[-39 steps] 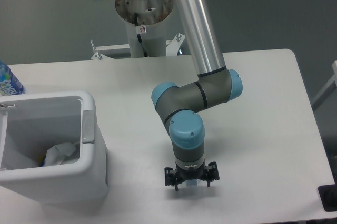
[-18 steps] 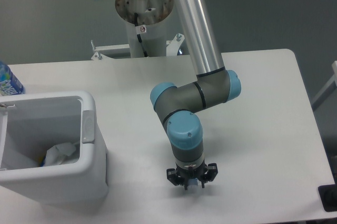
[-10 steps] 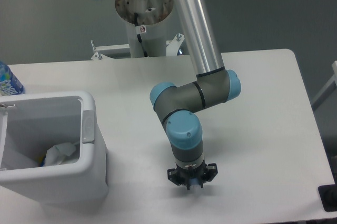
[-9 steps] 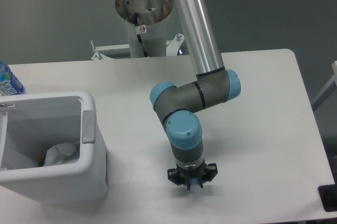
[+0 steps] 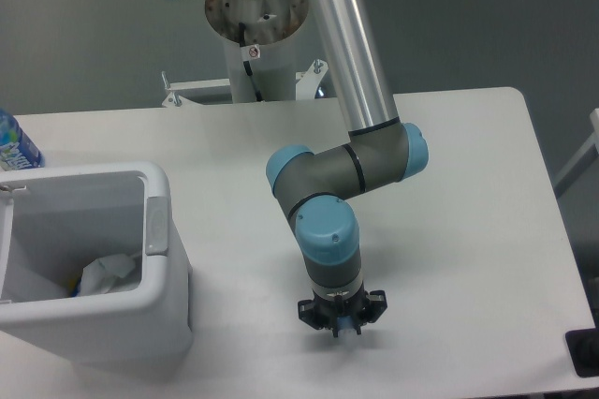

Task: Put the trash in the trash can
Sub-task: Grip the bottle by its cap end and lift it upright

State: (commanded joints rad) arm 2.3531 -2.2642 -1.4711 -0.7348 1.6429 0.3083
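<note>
White and smooth, the desk [image 5: 468, 230] has a rounded far right corner, with grey floor beyond. We see the white plastic trash can [image 5: 154, 310], thick-rimmed, at the near left corner; a crumpled white wrapper [image 5: 108, 274] lies inside. A blue-labelled bottle [image 5: 14, 146] is cut off at the left edge. The hand [image 5: 342, 322] points down near the front edge, its fingers drawn close on something small and pale, though the wrist hides most of it.
</note>
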